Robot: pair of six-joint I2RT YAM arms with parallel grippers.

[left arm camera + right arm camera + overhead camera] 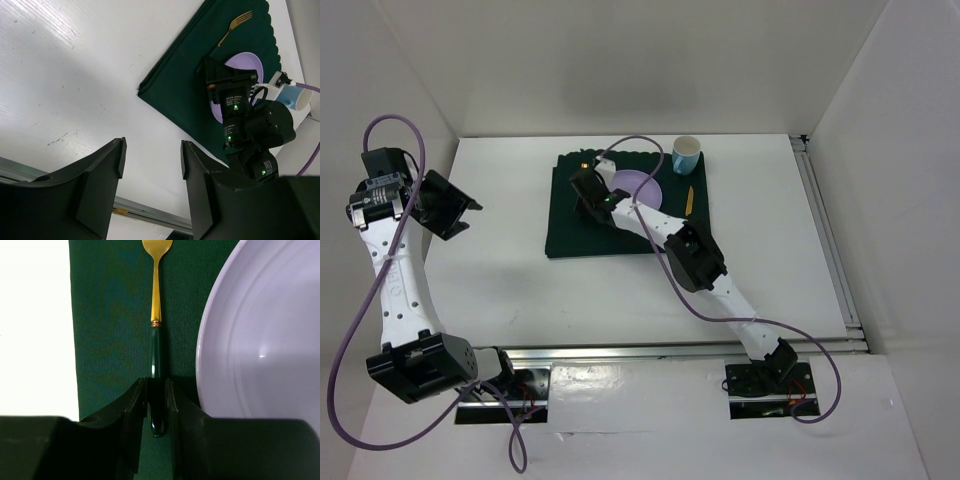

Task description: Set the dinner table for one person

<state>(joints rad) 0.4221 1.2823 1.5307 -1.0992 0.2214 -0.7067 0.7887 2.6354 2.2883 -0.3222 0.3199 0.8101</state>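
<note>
Right gripper (156,390) is pinching the fork (156,295) by its green handle, with the fingers (132,410) pressing in from both sides. The fork's gold end is pointing away from the wrist. It is running alongside the plate (260,340), just beside the rim and not touching it. Can't tell whether the fork is resting on the cloth (105,315) or is lifted off it.

From above, the cloth is lying mid-far on the table (500,280), with the plate sitting on it. The cup (686,155) is standing at the cloth's far right corner. A thin gold utensil (689,200) is lying on the cloth just right of the plate; can't tell what type.

Left gripper (150,150) is hovering over the table's left side, well apart from the cloth, jaws spread and holding nothing. The rail (670,350) is running along the table's near edge.
</note>
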